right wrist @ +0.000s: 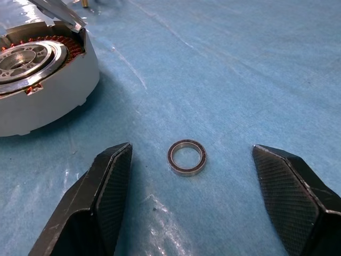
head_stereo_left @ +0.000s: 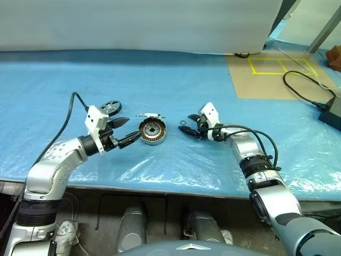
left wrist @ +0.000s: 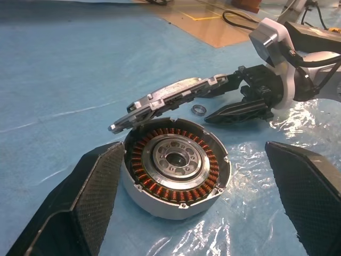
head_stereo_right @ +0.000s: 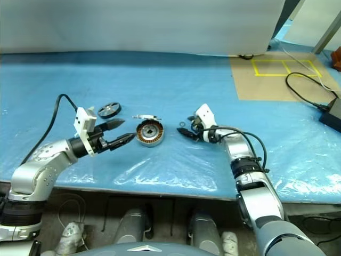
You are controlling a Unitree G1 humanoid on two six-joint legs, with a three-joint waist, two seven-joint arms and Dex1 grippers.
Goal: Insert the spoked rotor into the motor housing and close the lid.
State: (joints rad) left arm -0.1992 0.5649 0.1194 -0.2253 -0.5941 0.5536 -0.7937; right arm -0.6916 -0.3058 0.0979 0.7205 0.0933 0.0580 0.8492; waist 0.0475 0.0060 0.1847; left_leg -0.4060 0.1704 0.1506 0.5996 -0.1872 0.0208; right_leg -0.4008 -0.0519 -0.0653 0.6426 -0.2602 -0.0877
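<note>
Two black textured fingers of the left gripper (head_stereo_left: 126,131) stand wide apart, empty, just beside the short silver motor housing with copper coil windings (head_stereo_left: 152,131), on its left side. That housing sits on the blue plastic-covered table (head_stereo_left: 176,74) with its top uncovered. Against the housing's far edge, a flat silver-grey metal lid (left wrist: 170,96) leans tilted, its near rim touching the housing's wall. Right of the housing, the right gripper (head_stereo_left: 191,125) also has its fingers spread and grips nothing; between them a small dark-rimmed metal ring (right wrist: 186,157) lies flat on the sheet, apart from both fingers. Beyond the housing and to its left, past the left gripper, the dark-rimmed spoked rotor (head_stereo_left: 110,108) rests on the table, well apart from the housing.
</note>
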